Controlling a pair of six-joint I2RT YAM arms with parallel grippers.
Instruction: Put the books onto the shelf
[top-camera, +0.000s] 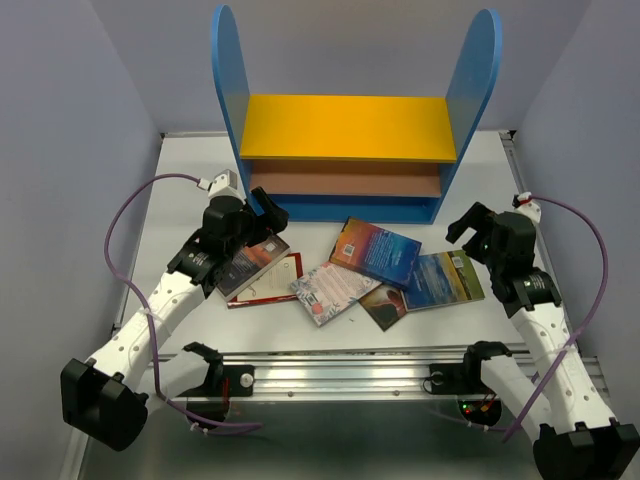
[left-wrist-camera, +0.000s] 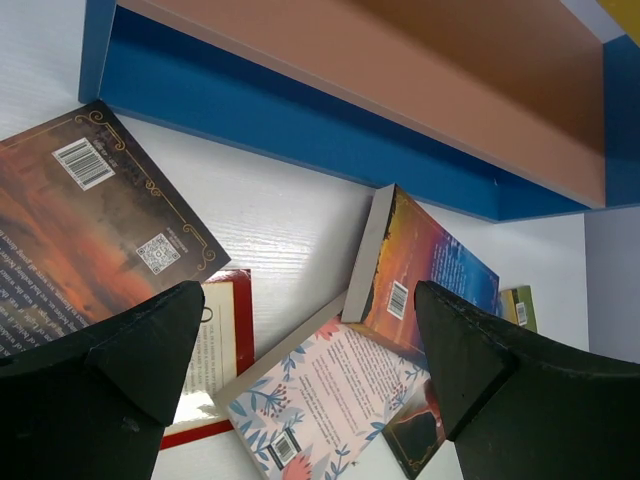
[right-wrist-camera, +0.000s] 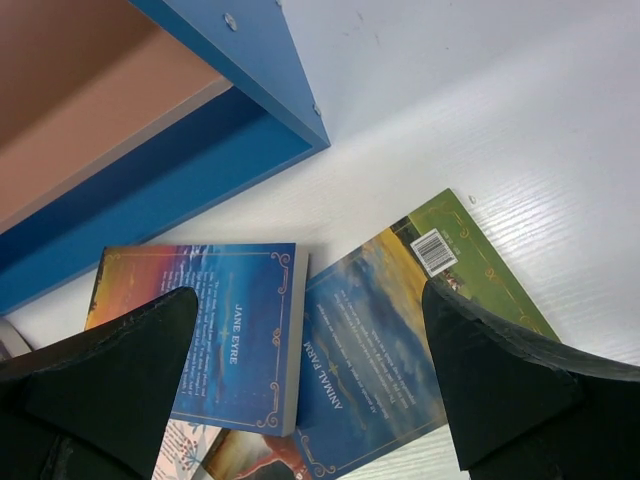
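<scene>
Several books lie flat and overlapping on the white table in front of the shelf (top-camera: 345, 128), whose boards hold nothing: a dark red-brown one (top-camera: 255, 262) over a red-bordered white one (top-camera: 272, 285), a pale patterned one (top-camera: 333, 290), a blue-orange one (top-camera: 377, 250), a dark brown one (top-camera: 385, 305) and a blue-green landscape one (top-camera: 445, 278). My left gripper (top-camera: 262, 212) hovers open above the left books (left-wrist-camera: 90, 220), empty (left-wrist-camera: 308, 300). My right gripper (top-camera: 470, 228) hangs open over the landscape book (right-wrist-camera: 390, 330) and the blue-orange book (right-wrist-camera: 215, 320), holding nothing (right-wrist-camera: 309, 295).
The shelf's blue base (left-wrist-camera: 300, 130) and side panel (right-wrist-camera: 270, 70) stand just beyond the books. A metal rail (top-camera: 340, 375) runs along the table's near edge. Purple cables (top-camera: 125, 215) loop beside each arm. Grey walls enclose the table (top-camera: 180, 190).
</scene>
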